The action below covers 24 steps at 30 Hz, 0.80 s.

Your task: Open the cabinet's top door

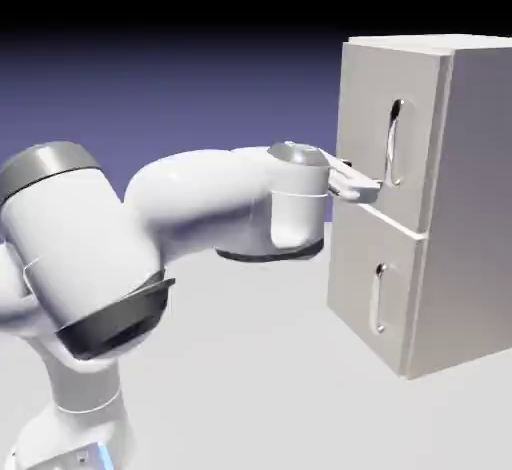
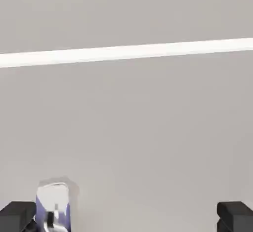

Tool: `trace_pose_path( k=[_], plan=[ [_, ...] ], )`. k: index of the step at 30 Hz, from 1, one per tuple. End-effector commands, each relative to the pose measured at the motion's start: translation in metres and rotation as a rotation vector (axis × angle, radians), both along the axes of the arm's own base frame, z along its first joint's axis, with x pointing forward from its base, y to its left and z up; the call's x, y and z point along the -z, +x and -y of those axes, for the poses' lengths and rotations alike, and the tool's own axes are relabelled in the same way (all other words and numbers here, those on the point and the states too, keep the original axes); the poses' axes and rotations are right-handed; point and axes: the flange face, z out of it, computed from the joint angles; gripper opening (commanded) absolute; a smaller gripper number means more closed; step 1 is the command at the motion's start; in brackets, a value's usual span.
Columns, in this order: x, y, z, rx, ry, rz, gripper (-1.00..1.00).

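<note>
Exterior view: the cabinet [image 1: 440, 198] stands on the counter [image 1: 260, 378]. Its top door [image 1: 390, 128] looks shut, flush with the lower door [image 1: 375, 293]. The fingers [image 1: 362, 189] reach the top door above its lower edge, beside the foot of its handle [image 1: 394, 143].

Hand view: grey door panel fills the frame, crossed by a bright horizontal strip [image 2: 126, 52]. The two finger tips [image 2: 19, 215] sit spread wide apart, pinching nothing. The shiny handle end [image 2: 55, 206] lies just beside the left tip.

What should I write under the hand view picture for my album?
Open gripper up close to the top door, handle's shiny end beside one finger.
</note>
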Motion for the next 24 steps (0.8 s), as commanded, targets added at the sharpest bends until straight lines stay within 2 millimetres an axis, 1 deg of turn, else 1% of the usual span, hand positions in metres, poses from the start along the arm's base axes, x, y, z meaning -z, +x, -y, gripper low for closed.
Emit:
trace_pose_path(
  k=[1,5,6,7,8,13,18,24],
  plan=[
    [0.000,0.000,0.000,0.000,0.000,0.000,0.00],
    [0.000,0.044,-0.003,0.000,0.001,0.000,0.00],
    [0.000,0.050,-0.003,0.000,0.000,0.000,0.00],
    [0.000,0.050,-0.003,0.000,0.000,0.000,-1.00],
    [0.000,0.050,-0.003,0.000,0.000,0.000,-1.00],
    [0.000,0.015,-0.024,0.144,0.000,0.000,-1.00],
    [0.000,-0.014,-0.049,0.282,0.000,0.000,-1.00],
    [0.000,-0.044,-0.082,0.439,0.000,0.000,-1.00]
  ],
)
